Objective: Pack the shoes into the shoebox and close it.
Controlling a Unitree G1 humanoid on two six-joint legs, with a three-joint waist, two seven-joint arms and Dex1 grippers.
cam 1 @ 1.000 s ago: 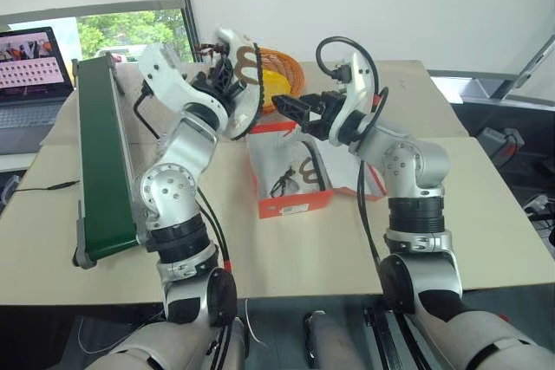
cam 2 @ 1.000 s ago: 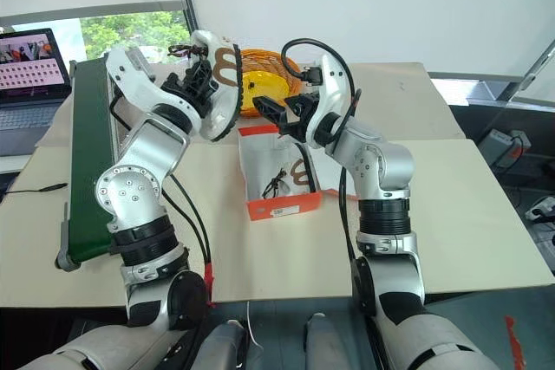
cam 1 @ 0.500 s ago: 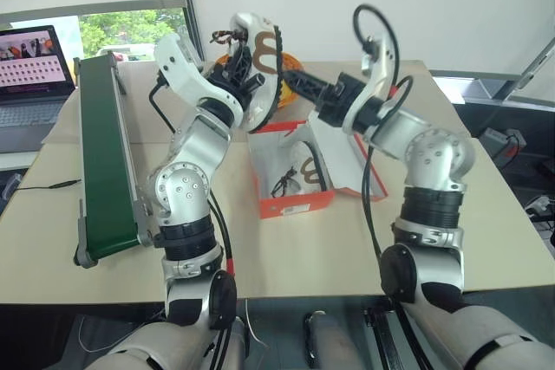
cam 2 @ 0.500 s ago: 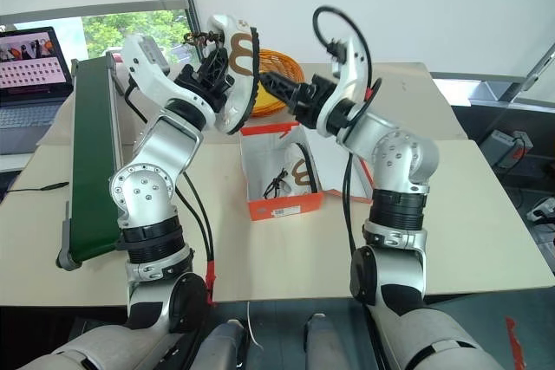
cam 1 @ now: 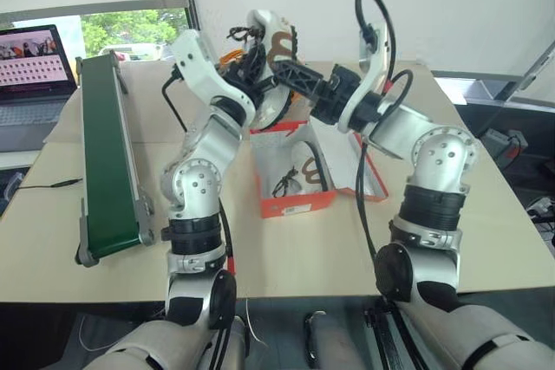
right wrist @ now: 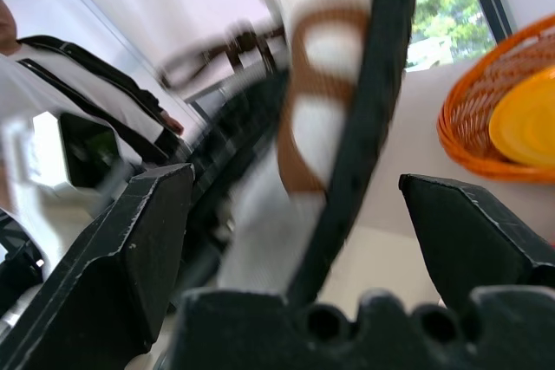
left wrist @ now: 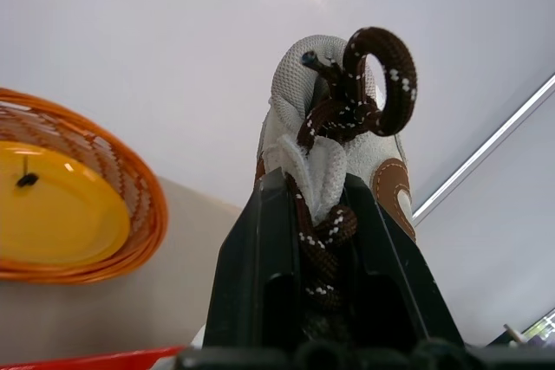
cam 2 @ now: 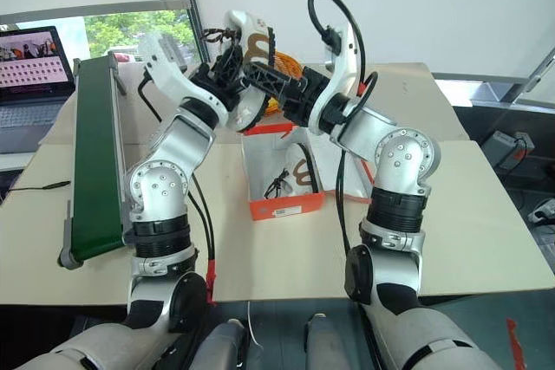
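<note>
**Left fingers pinching one shoe aloft, right fingers spread beside it**

Your left gripper (left wrist: 316, 301) has its fingers (left wrist: 260, 283) clamped tight on the tongue and brown laces of a shoe (cam 1: 276, 36), holding it raised above the far end of the shoebox (cam 1: 295, 204). In the left wrist view the white mesh toe and a loop of brown lace rise straight out from between the fingers.

Your right gripper (right wrist: 299, 205) stands with its fingers (right wrist: 130, 249) spread wide and nothing gripped. In the right wrist view the shoe's dark sole edge and brown-and-white side lie between the two fingers, but you cannot tell whether either one touches it. In the head views the right gripper points up and to your left at the raised shoe, meeting the left gripper there.

The shoebox sits open on the worktop (cam 1: 486, 205), white inside, red lid laid back on your right. The second shoe (cam 1: 305, 171) already lies inside it.

Behind the grippers stands an orange basket (left wrist: 130, 214) with a yellow plate (left wrist: 61, 218). A green conveyor (cam 1: 104, 162) runs along your left, with a laptop (cam 1: 30, 75) beyond it. A person (right wrist: 52, 119) in a light top shows in the right wrist view
</note>
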